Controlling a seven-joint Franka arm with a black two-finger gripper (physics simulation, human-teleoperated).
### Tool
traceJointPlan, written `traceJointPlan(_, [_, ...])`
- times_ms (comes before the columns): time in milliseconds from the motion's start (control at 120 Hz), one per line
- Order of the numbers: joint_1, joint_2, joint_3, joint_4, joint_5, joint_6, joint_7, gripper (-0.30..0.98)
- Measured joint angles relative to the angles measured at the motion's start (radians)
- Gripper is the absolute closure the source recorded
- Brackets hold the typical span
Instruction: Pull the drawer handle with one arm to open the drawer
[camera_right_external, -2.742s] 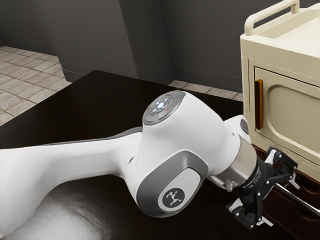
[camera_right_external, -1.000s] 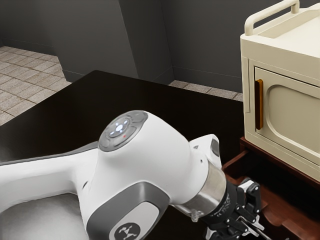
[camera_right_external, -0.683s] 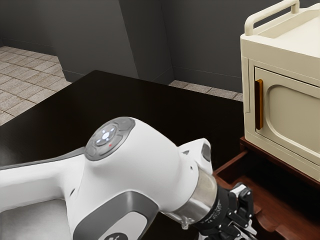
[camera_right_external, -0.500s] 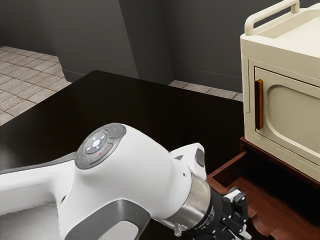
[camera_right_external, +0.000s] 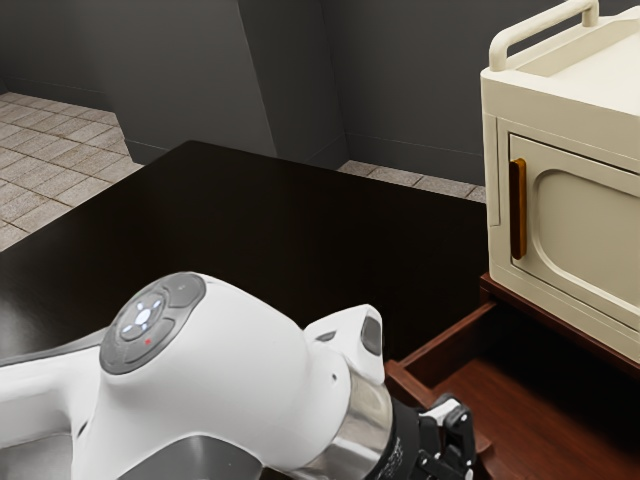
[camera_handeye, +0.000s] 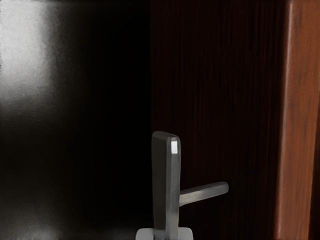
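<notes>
At the bottom of the exterior view is my gripper (camera_right_external: 447, 442), against the front of the brown wooden drawer (camera_right_external: 445, 347), its fingertips out of sight there. The drawer stands pulled out, its inside showing beneath the cream cabinet. In the wrist view, the grey metal handle (camera_handeye: 172, 187) stands off the dark drawer front (camera_handeye: 225, 95) on a thin post. Two pale fingertips of my gripper (camera_handeye: 165, 233) press on the bar from both sides, so it is shut on the handle.
The cream cabinet (camera_right_external: 580, 225) with an amber-brown door handle (camera_right_external: 518, 210) and a top rail (camera_right_external: 545, 35) rises at the exterior view's right. A black tabletop (camera_right_external: 300, 220) spreads behind the arm, with grey walls and a tiled floor beyond.
From its closed position 2.7 s ago, the drawer has slid far out toward the exterior view's lower left. My arm and gripper have moved the same way, and the drawer's inside has come into sight.
</notes>
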Motion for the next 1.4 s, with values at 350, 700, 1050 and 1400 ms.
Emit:
traceJointPlan(350, [-0.015, -0.067, 0.0, -0.056, -0.002, 0.002, -0.016, 0.79])
traceJointPlan(700, [-0.023, -0.095, 0.001, -0.08, 0.005, 0.002, -0.026, 0.79])
traceJointPlan(1050, [-0.025, -0.139, 0.002, -0.102, -0.004, 0.003, -0.033, 0.63])
traceJointPlan(1400, [-0.004, -0.007, 0.137, 0.27, 0.026, -0.338, -0.036, 0.28])
